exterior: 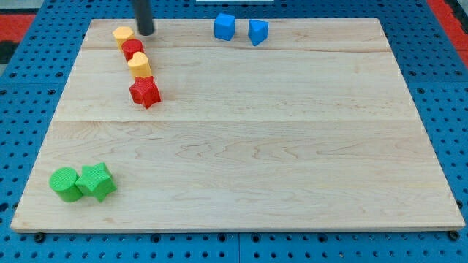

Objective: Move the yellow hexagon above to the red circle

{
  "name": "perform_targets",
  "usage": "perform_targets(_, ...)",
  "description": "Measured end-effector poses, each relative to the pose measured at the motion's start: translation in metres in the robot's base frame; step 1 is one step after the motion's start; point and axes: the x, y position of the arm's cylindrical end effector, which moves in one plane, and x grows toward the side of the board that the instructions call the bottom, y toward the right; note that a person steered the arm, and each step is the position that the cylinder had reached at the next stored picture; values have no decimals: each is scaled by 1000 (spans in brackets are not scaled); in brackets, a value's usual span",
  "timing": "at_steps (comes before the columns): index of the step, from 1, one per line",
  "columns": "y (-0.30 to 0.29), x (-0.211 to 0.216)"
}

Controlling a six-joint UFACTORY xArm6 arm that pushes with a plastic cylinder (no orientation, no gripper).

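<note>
The yellow hexagon sits at the view's top left of the wooden board, touching the upper left of the red circle. A second yellow block lies just below the red circle, and a red star below that, so the four form a slanted column. My tip rests on the board just to the right of the yellow hexagon and above the red circle, a small gap away from both.
A blue cube and a blue angular block stand at the view's top centre. A green circle and a green star-like block touch each other at the bottom left. The wooden board lies on blue pegboard.
</note>
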Motion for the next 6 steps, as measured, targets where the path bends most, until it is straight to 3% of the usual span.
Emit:
perform_targets(2,-81,0)
perform_targets(4,-78,-4)
perform_targets(5,-74,30)
perform_targets(6,-16,21)
